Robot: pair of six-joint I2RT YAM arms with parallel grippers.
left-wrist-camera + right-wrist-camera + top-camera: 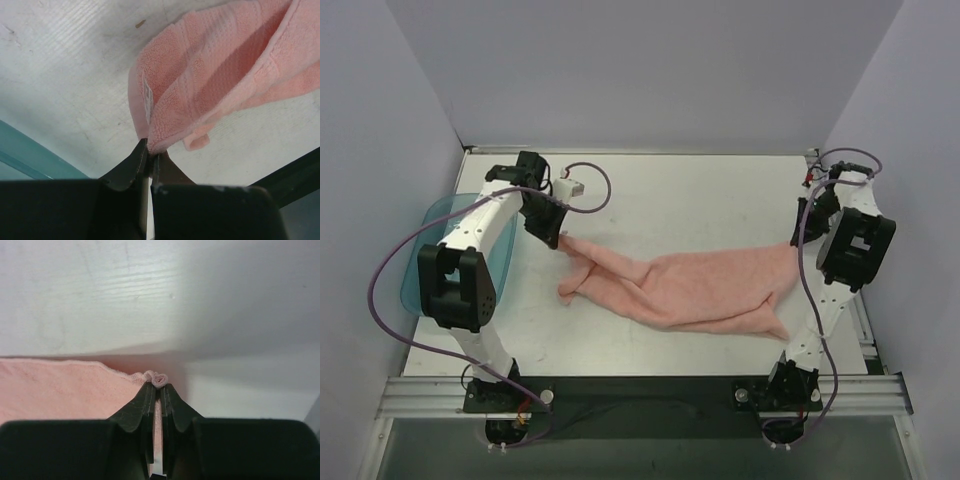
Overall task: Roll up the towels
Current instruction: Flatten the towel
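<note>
- The white tabletop (700, 195) carried the salmon towel (705, 285), which stretched left to right across its middle, twisted and bunched rather than flat.
- The teal tray (430, 225) sat at the left edge, apart from the towel.
- The left jaws were clamped tight on the towel's left corner. The right jaws were closed on a small pinch of its right edge.
- The right hold looked thin, so a harder pull could slip it free. Rolling the cloth while twisted would likely give a lopsided roll.
</note>
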